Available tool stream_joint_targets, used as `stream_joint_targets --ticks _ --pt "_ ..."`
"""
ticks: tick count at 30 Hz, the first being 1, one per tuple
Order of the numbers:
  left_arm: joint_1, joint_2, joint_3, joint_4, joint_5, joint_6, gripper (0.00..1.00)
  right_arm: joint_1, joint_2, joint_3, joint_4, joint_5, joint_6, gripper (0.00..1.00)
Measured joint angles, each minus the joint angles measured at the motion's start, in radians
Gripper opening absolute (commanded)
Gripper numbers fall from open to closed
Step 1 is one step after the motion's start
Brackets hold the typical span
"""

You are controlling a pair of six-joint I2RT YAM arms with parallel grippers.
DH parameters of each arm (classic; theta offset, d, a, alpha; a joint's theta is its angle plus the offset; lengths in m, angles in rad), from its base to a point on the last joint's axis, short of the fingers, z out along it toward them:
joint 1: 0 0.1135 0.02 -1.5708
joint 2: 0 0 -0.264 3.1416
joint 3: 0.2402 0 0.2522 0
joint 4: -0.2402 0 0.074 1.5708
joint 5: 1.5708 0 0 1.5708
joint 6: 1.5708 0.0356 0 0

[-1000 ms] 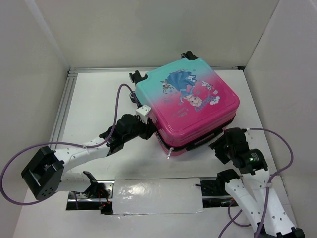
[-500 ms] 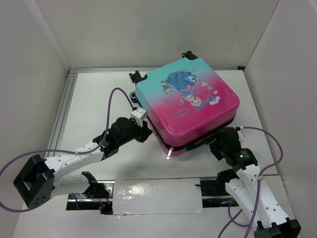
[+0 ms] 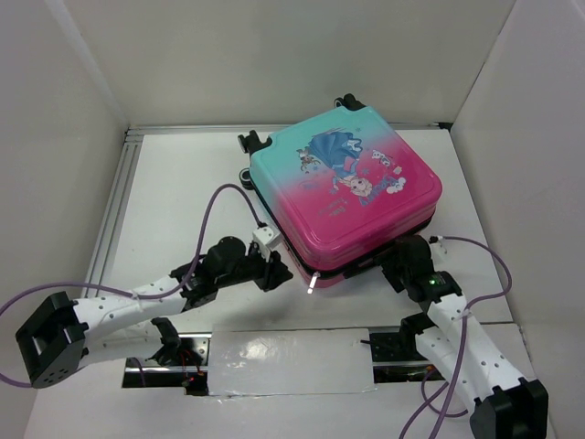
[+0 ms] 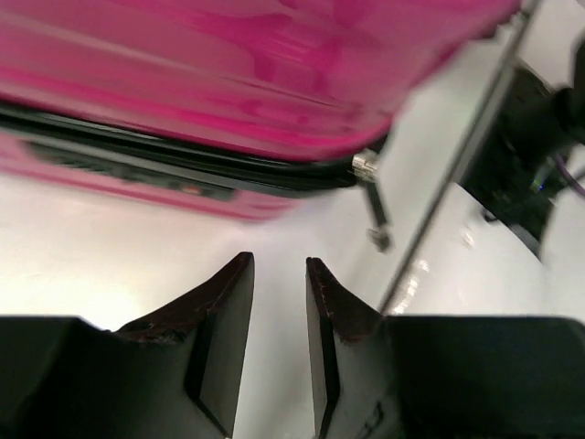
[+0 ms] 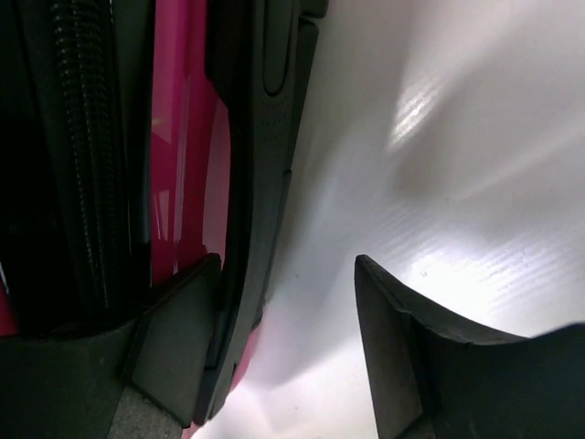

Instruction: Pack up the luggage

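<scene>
The luggage (image 3: 343,187) lies flat and closed on the white table, teal at the back, pink at the front, with a cartoon print on top. My left gripper (image 3: 279,270) sits raised by its near-left corner; in the left wrist view the gripper (image 4: 279,265) has a narrow gap with nothing in it, facing the pink shell (image 4: 238,73) and a dangling metal zipper pull (image 4: 375,206). My right gripper (image 3: 402,261) is against the near-right side; in the right wrist view this gripper (image 5: 288,265) stands open, and the luggage's black handle (image 5: 260,165) runs just inside its left finger (image 5: 174,338).
Black wheels (image 3: 249,142) stick out at the luggage's back-left edge. A silver taped plate (image 3: 292,361) lies between the arm bases. An aluminium rail (image 3: 114,206) runs along the table's left side. White walls enclose the table on three sides.
My left gripper has slid nearer along the luggage's side to its near corner. My right gripper has moved forward and left against the luggage, jaws a little wider.
</scene>
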Motion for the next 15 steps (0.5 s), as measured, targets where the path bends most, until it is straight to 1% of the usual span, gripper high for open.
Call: stream_joint_targets --ticks 3,4,10,11,12,15 --pt "-0.045 0.036 0.002 0.013 0.033 0.001 0.42 0.0 0.024 -0.004 0.03 0.008 -0.001 0.59" --pt "-0.056 0.058 0.003 0.017 0.04 0.002 0.43 0.0 0.032 -0.007 0.04 0.009 0.0 0.54" --pt "-0.087 0.199 0.03 0.046 0.046 -0.002 0.43 0.0 0.046 -0.031 0.098 0.008 0.012 0.45" --pt "-0.088 0.224 0.045 0.045 0.046 -0.002 0.44 0.0 0.046 -0.031 0.102 0.008 0.015 0.39" --pt "-0.089 0.242 0.059 0.045 0.046 -0.002 0.44 0.0 0.047 -0.031 0.103 0.008 0.014 0.36" --pt "-0.098 0.266 0.084 0.058 0.045 -0.008 0.47 0.0 0.047 -0.032 0.12 0.002 0.022 0.33"
